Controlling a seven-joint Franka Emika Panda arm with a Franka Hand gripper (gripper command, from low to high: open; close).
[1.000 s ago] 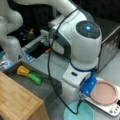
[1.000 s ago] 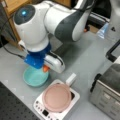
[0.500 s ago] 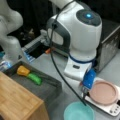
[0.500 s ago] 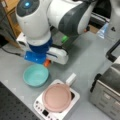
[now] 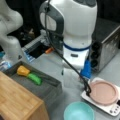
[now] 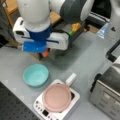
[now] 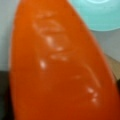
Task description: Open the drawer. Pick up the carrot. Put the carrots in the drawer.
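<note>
Carrot (image 7: 60,70) up close and filling the wrist view, bright orange and glossy, with a slice of teal bowl (image 7: 100,15) peeking in at the top right. Clamped in the gripper (image 6: 41,48), by the look of it: orange tip (image 6: 45,53) poking out right under the blue hand in a front view, off the table. Fingers themselves not clearly seen.

Hanging just beyond the bowl (image 6: 36,75), over the near end of the drawer (image 6: 75,35). Drawer pulled open, long and grey with dark walls (image 5: 53,83), reaching away to a front view's left. Already lying inside, at the far end: yellow vegetable (image 5: 23,70) and green vegetable (image 5: 35,78), touching end to end, both also picked out in a front view (image 6: 76,26) (image 6: 70,33). Carrot not yet down in there.

Wooden block (image 5: 17,100) sitting tight against the drawer, at a front view's bottom left. Near the bowl (image 5: 78,112), pink plate (image 5: 103,92) resting on a white appliance (image 6: 41,107). Silver toaster oven (image 5: 107,47) well off to a front view's right, behind the plate. Gripper itself lost behind the big white arm body (image 5: 75,30) in a front view.
</note>
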